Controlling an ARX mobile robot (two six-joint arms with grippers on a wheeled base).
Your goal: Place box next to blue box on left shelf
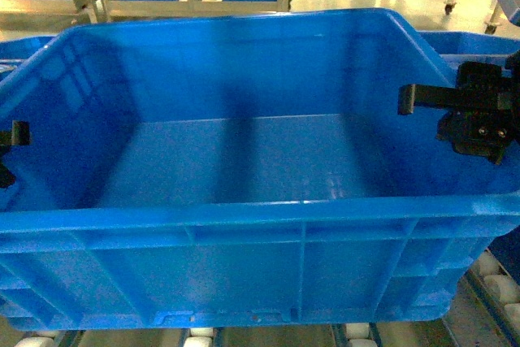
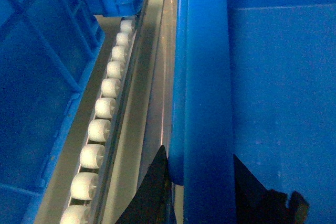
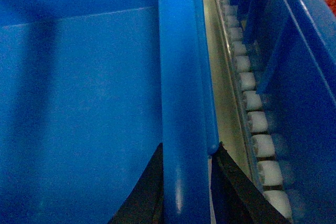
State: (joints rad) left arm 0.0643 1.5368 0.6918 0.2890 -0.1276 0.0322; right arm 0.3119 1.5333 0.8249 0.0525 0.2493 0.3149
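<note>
With both grippers, left gripper (image 2: 202,182) and right gripper (image 3: 186,182), clamped on opposite rims, the box (image 1: 244,160) is held above the left shelf (image 2: 100,108) rollers; lower evenly toward twelve o'clock.

Box (image 1: 244,168) above roller shelf (image 2: 100,114), between crates (image 2: 37,93)
</note>
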